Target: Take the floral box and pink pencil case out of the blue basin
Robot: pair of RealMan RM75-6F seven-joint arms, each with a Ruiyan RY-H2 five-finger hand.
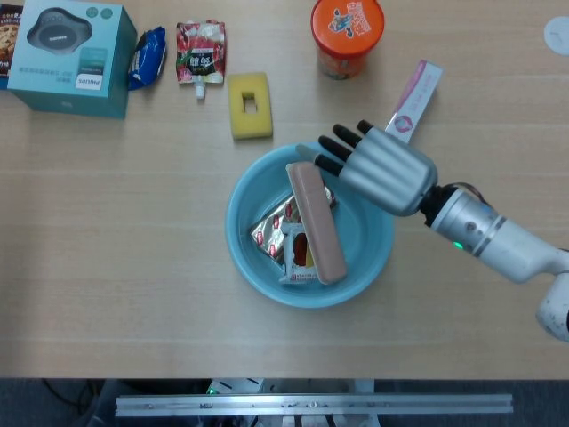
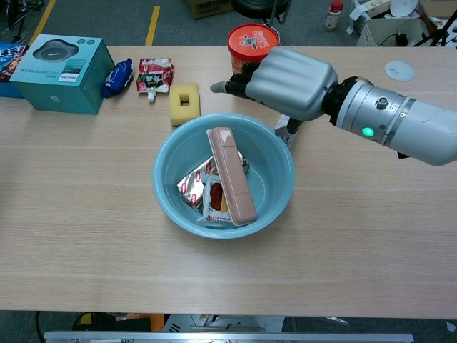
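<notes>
Hovering: right hand [image 1: 384, 171], fingers spread, empty, over blue basin [image 1: 378, 258] rim
Lying inside: pink pencil case [image 1: 316, 222], long, slim, diagonal across foil packets [image 1: 271, 233]
Resting outside: floral box [image 1: 413, 100], on table [image 1: 133, 267]

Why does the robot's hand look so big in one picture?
In the chest view the right hand is nearer the camera, so it looks big and hides most of the floral box. The head view shows it smaller, sharp, under even light with soft shadows.

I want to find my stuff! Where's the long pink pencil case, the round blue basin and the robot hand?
long pink pencil case [image 1: 316, 222], head view, middle of its lid
round blue basin [image 1: 240, 231], head view, bare left inner wall
right robot hand [image 1: 378, 169], head view, back of the hand
</notes>
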